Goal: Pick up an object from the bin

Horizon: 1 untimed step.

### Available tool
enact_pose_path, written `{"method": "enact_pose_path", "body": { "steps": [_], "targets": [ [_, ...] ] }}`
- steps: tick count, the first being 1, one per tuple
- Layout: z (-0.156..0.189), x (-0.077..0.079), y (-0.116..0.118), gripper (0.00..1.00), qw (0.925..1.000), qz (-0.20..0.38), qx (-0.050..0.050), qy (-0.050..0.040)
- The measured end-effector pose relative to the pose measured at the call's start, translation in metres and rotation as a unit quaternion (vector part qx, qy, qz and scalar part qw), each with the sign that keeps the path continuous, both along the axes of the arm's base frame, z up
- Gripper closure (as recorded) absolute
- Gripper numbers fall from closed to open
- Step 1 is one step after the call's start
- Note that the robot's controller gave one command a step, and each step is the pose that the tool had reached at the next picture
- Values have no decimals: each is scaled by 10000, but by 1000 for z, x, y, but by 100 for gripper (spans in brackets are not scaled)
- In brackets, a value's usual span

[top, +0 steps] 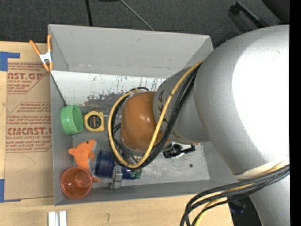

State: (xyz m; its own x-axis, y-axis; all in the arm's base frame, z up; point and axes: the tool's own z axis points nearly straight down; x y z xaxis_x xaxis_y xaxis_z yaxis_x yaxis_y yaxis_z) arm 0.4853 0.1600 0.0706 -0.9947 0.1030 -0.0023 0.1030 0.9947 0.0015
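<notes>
Orange wrist cover (137, 120) masks claw (116, 178) | opening: cannot tell | nearest: blue cap (103, 163), orange fish (83, 153), orange cup (75, 182)

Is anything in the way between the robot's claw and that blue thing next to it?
Nothing visible does. The gripper sits right beside the blue cap. The orange toy and the orange cup lie on the cap's other side, to its left.
</notes>
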Motion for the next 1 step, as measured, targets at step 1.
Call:
{"method": "enact_pose_path", "body": {
  "steps": [1],
  "targets": [
    [-1,-1,7,100,9996,-273,-3,17]
  ]
}}
